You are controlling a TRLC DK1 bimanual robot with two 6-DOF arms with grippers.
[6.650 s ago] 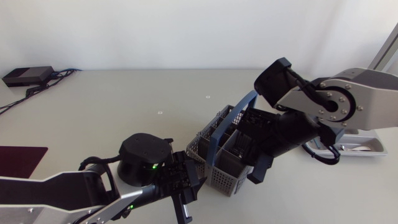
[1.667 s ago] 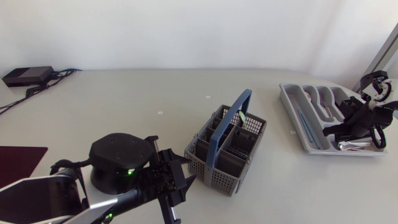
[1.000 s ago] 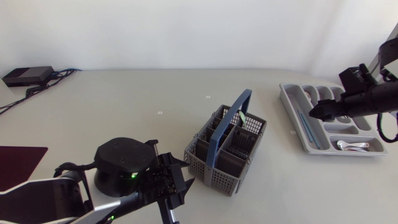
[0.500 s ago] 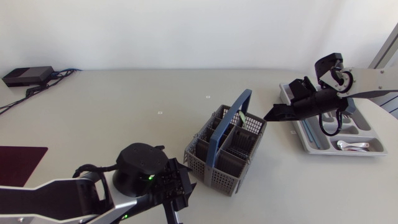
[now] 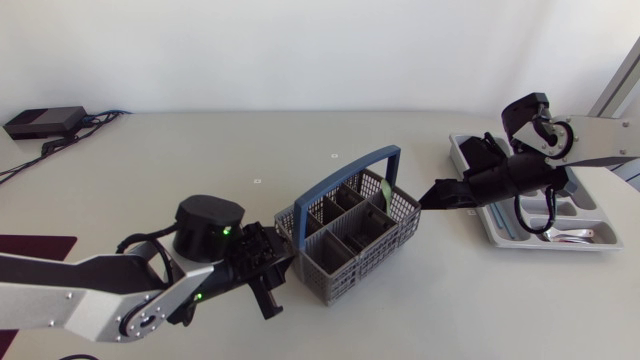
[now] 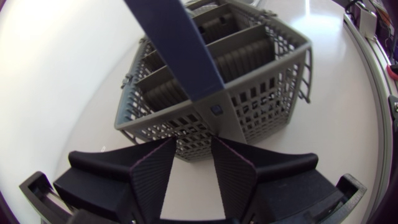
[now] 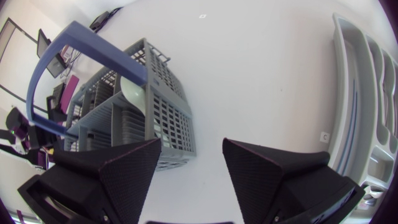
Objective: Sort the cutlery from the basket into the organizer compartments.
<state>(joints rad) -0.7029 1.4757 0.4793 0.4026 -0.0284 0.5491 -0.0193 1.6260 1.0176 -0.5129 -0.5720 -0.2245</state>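
The right gripper point(image 7: 186, 165) hangs with its jaws spread wide and nothing between them, and the basket point(image 5: 350, 225) is ahead of it, off to the side of one finger. A pale utensil point(image 7: 134, 92) leans in the basket's near compartment, just under the blue handle point(image 5: 340, 172). It is probably the next piece to fetch. To do this well, the gripper should keep its jaws wide and come down over that compartment clear of the handle. It should close on the utensil's stem above the rim rather than on the basket wall. The organizer point(image 7: 341, 93) lies beside the right gripper's other finger, a short carry away.

The left gripper point(image 6: 193, 163) also has its jaws parted. The basket's wall, at the foot of the handle, sits just ahead of the tips, well placed to steady it.

The utensil's lower part is sunk in the compartment, so I cannot tell its kind. Whether the left fingers point(image 6: 155, 171) touch the wall is unclear. Part of the organizer is hidden behind the right arm.
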